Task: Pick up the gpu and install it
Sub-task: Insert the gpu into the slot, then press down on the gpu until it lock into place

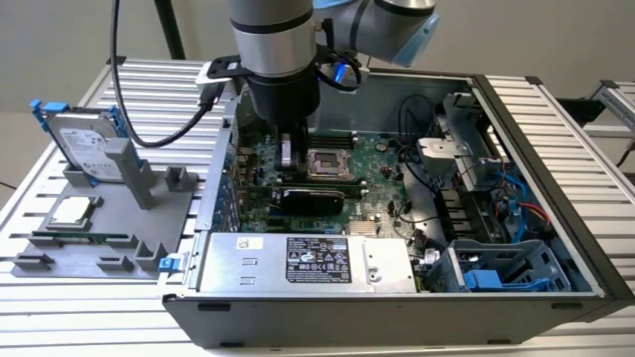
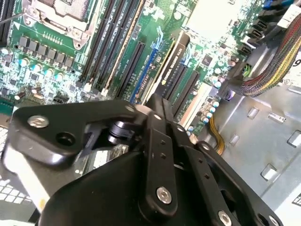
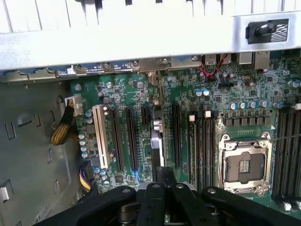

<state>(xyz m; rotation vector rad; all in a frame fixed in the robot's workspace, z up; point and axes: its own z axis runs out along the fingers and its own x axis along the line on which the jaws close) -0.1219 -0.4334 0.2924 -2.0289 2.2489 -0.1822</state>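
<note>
I have the black two-fingered gripper point(image 3: 163, 173) down inside the open grey metal computer case point(image 1: 540, 160), over the green motherboard point(image 3: 188, 94). The gpu point(image 3: 157, 143), a thin expansion card with a green board and a black shroud, stands on edge among the long black slots. It lies directly ahead of the fingertips, and its long axis runs straight away from them, parallel to the slots. The fingers are drawn together and, as far as I can judge, hold nothing. The second wrist view shows the card's black side face, which the first wrist view gives only edge-on. The exterior view shows the card beside the square silver processor socket point(image 1: 326, 162).
</note>
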